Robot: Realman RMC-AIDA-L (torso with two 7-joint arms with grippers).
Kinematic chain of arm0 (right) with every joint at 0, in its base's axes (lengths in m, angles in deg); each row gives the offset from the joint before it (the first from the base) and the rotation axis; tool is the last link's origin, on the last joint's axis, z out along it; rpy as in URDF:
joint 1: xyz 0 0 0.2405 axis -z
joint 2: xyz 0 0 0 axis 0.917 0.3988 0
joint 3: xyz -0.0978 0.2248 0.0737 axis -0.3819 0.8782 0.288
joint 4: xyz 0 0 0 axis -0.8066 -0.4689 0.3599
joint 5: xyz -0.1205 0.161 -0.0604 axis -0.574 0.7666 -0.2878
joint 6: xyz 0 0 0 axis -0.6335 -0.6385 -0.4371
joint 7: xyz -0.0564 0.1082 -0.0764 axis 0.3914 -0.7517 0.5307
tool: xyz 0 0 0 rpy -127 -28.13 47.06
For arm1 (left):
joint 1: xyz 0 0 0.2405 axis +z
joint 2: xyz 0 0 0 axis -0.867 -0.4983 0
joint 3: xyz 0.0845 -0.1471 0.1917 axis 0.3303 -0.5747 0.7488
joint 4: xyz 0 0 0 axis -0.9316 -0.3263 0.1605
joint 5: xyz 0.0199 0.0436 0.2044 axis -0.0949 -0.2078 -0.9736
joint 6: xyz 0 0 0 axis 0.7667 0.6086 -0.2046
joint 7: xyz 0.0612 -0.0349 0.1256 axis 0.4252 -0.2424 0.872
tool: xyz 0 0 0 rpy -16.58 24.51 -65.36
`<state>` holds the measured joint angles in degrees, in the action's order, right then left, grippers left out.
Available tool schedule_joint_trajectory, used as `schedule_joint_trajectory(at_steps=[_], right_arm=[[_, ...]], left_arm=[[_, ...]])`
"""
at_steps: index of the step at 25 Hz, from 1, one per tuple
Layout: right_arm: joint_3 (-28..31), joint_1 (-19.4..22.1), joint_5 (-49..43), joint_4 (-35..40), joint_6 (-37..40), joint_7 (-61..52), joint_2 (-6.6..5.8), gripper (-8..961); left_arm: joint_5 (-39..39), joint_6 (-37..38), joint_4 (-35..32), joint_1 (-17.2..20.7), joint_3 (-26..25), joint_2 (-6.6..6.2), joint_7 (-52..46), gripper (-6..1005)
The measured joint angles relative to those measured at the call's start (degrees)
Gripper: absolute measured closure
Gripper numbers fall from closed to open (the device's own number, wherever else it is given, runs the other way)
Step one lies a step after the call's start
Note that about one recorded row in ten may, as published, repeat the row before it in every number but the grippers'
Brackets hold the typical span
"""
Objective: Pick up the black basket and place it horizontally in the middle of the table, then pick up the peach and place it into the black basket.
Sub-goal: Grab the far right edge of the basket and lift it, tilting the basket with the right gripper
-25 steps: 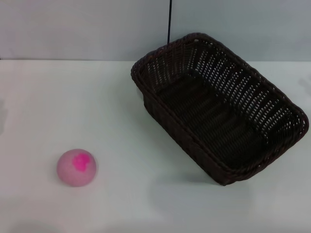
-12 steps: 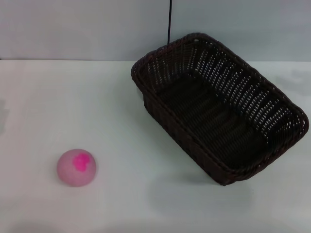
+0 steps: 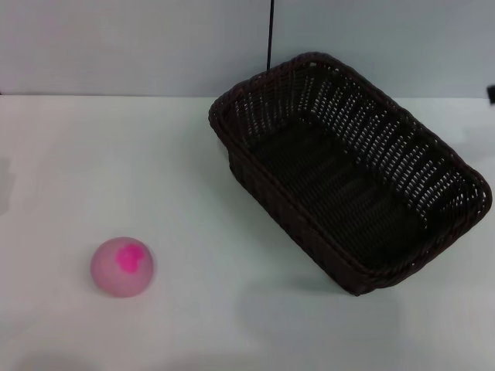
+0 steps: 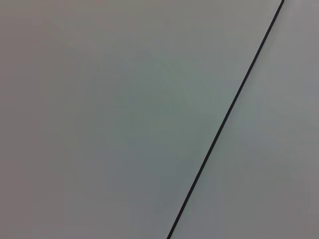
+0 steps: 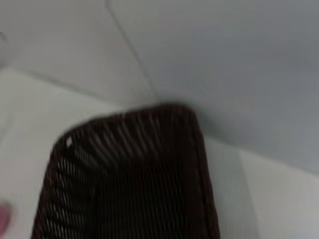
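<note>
The black basket (image 3: 348,170) stands empty on the white table (image 3: 116,154), right of centre and turned at a slant, one corner near the back wall. The peach (image 3: 122,267), pale pink with a magenta blotch, lies on the table at the front left, well apart from the basket. My right gripper (image 3: 492,93) shows only as a dark sliver at the right edge of the head view, beyond the basket's far right side. The right wrist view looks down on the basket (image 5: 139,179) and a bit of the peach (image 5: 3,219). My left gripper is out of view.
A grey wall (image 3: 139,46) with a thin black vertical line (image 3: 270,35) rises right behind the table and the basket. The left wrist view shows only this wall and line (image 4: 224,117). White tabletop lies between the peach and the basket.
A dark sliver of my right gripper has come in at the right edge of the head view. The basket and the peach have not moved.
</note>
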<state>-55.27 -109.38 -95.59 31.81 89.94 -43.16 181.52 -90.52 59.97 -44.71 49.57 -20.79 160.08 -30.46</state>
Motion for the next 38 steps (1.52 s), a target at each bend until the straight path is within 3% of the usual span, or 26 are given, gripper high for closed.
schedule_joint_trajectory(at_steps=[13, 30, 38], right_arm=[[-8.13, 0.5, -3.15, -3.61, -3.4, -0.72, 1.13, 119], [-12.97, 0.52, -7.23, -5.71, -8.71, -0.29, 5.38, 128], [-13.13, 0.62, -7.34, -8.24, -10.56, -0.13, 6.41, 135]], left_arm=[[0.01, -1.24, 0.59, -0.33, 0.05, -0.01, 0.0, 186], [-0.04, -2.74, 1.16, -0.97, 0.08, 0.0, 0.0, 188], [0.01, -3.38, 1.17, -0.97, -0.13, 0.0, 0.0, 188]])
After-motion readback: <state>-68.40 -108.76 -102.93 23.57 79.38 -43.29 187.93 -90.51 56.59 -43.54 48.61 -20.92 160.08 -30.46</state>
